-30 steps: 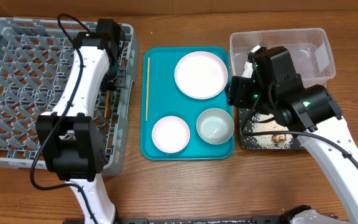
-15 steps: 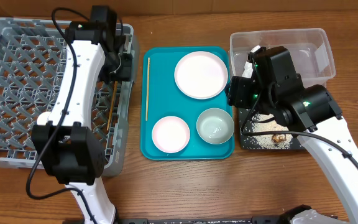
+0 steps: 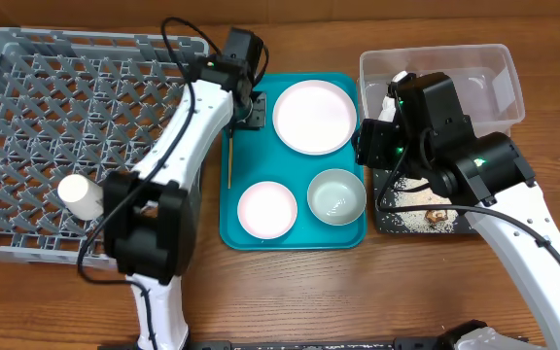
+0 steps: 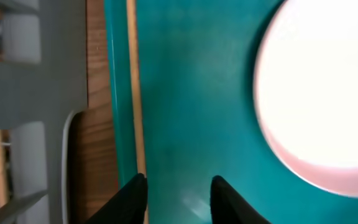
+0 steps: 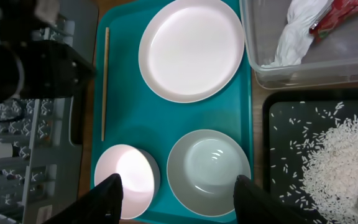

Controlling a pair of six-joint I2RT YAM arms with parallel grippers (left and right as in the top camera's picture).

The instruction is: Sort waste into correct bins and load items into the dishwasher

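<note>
Swung across from the dishwasher (image 3: 27, 117), the left hand (image 4: 178, 194) now hangs open over the teal tray (image 4: 185, 93), one finger above the chopstick (image 4: 132, 93) at its left edge; nudge it left to straddle the stick before closing.

Top-down overhead; wrist views over teal tray (image 3: 282, 167)

A teal serving tray (image 3: 261, 160) lies flat on the brown wooden table (image 3: 358, 292), near its middle.
</note>
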